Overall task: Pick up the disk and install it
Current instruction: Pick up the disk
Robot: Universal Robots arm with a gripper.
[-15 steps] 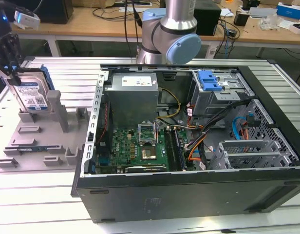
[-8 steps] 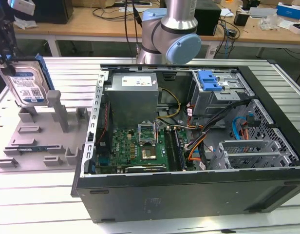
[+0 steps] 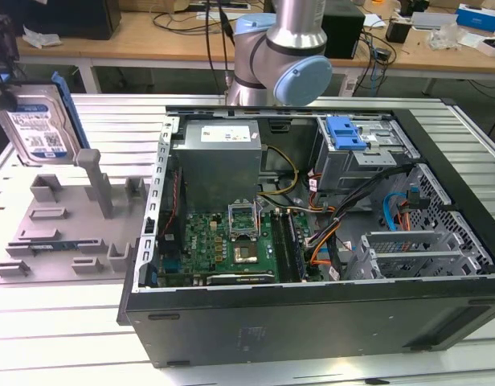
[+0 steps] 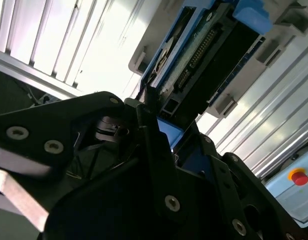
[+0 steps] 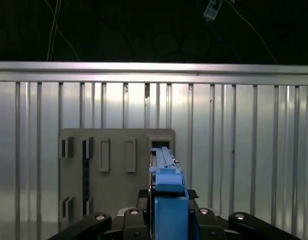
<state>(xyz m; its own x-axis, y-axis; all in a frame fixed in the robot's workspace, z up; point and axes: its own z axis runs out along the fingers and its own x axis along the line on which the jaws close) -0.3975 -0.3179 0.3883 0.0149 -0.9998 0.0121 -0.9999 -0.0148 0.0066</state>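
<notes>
The disk (image 3: 38,129), a silver drive with a white-and-blue label in a bright blue carrier, stands upright on edge at the exterior view's far left, over the back of a grey fixture plate (image 3: 67,233). My gripper (image 3: 5,84) is shut on its top edge. In the first wrist view the carrier's blue edge (image 5: 166,197) runs from my gripper (image 5: 166,215) down toward a slot in the plate (image 5: 119,167); I cannot tell whether it touches. The second wrist view shows the disk's connector side (image 4: 204,55) beyond the dark fingers (image 4: 149,120).
An open computer case (image 3: 312,322) lies to the exterior view's right of the fixture, with a power supply (image 3: 219,157), motherboard (image 3: 231,241), cables and a drive bay bearing a blue clip (image 3: 345,133). A tall grey post (image 3: 95,181) rises from the fixture. The arm (image 3: 284,56) stands behind the case.
</notes>
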